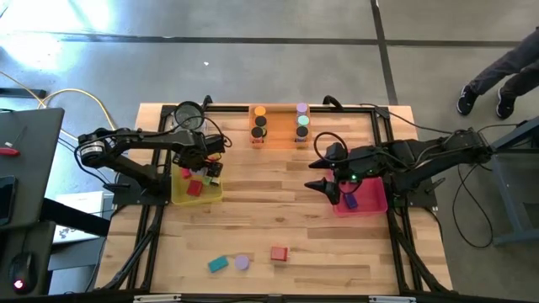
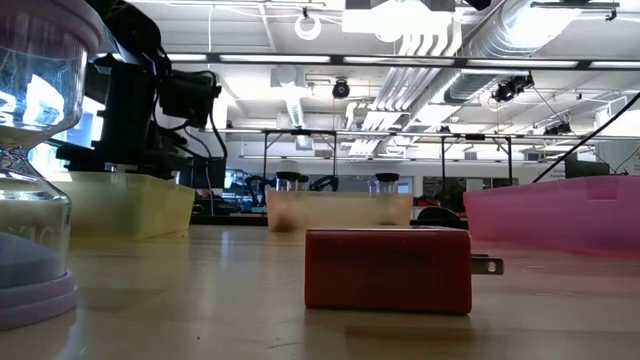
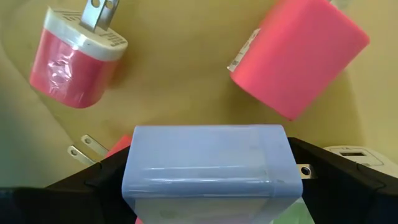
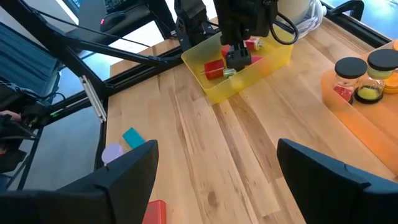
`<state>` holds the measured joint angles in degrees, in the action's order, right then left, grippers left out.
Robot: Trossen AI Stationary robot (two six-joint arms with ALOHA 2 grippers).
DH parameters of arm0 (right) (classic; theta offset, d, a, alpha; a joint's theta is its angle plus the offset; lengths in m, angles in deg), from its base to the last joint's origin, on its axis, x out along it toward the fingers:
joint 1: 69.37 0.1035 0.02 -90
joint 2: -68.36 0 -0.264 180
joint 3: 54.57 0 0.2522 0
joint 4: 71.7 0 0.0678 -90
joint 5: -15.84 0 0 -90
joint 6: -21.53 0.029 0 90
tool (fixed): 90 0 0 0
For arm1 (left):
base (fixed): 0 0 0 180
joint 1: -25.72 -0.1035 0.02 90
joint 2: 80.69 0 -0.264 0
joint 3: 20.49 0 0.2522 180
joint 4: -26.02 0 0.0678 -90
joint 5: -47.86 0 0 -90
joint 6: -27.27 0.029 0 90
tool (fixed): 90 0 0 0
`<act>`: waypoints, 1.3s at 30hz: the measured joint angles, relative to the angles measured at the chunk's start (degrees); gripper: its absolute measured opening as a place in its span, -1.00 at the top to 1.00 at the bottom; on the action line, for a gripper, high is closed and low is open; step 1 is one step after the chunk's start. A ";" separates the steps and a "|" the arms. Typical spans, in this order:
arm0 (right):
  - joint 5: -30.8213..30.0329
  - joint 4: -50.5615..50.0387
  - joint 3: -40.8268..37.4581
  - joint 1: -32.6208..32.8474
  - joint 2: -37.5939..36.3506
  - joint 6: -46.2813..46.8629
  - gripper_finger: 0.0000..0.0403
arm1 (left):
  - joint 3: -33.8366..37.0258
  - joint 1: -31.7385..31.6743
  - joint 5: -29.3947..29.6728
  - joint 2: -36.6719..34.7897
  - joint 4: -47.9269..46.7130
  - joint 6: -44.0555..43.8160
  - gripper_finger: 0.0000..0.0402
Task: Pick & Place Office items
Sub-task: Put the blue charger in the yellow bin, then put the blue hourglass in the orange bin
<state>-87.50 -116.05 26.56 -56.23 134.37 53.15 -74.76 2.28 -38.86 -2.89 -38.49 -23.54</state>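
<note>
Lavender block (image 3: 208, 165): I logged it clamped between my left gripper's (image 3: 205, 186) fingers, over the yellow tray (image 1: 178, 195), two red blocks (image 3: 74, 62) just beyond it. Right gripper (image 4: 214, 180) gaped wide, empty, beside the pink tray (image 1: 376, 205); a red block (image 1: 279, 252) lay well short of both.

Three trays stand on the table: one yellow tray (image 1: 178, 196), one orange tray (image 1: 280, 135), one pink tray (image 1: 370, 202). Six capped jars (image 1: 258, 111) sit in the orange tray. Three loose pieces lie in front: teal block (image 1: 218, 264), lavender piece (image 1: 242, 262), red block (image 1: 279, 252).
</note>
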 joint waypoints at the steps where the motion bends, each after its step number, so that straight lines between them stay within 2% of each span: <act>1: 0.00 0.00 0.02 0.00 0.00 0.00 -0.57 | 0.00 0.00 0.02 0.00 -0.02 -0.02 -0.71; 7: 0.00 -0.01 0.04 0.00 0.00 -0.38 -0.57 | 0.00 0.00 -0.18 0.00 -0.02 -0.04 -0.75; 15: 0.00 -0.02 0.04 0.00 0.00 -0.41 -0.57 | 0.00 0.00 -0.01 0.00 0.00 0.29 -0.96; 18: 0.02 -0.02 0.04 0.00 0.00 -0.42 -0.57 | 0.00 -0.01 0.18 0.00 -0.02 1.62 -0.98; 23: 0.02 0.00 0.04 0.00 0.00 -0.42 -0.57 | -0.67 -0.98 -3.75 -0.39 -1.50 4.44 -0.97; 27: 0.02 0.02 0.04 0.00 0.00 -0.44 -0.57 | -2.74 -0.01 -6.47 -2.88 -3.50 8.25 -0.97; 33: 0.02 0.80 0.04 0.00 0.00 -1.49 -0.57 | -9.02 3.21 -6.59 -8.51 -8.08 8.96 -0.97; 36: 0.05 1.09 0.04 0.00 0.00 -1.51 -0.57 | -11.31 5.15 -10.88 -11.20 -6.78 8.01 -0.97; 39: 0.56 1.24 0.04 0.00 0.00 -1.49 -0.57 | -11.52 7.48 -18.83 -13.49 -3.96 1.56 -0.97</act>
<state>-86.94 -114.81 26.60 -56.23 134.37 51.66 -86.28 9.76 -57.70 -16.37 -42.45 -21.98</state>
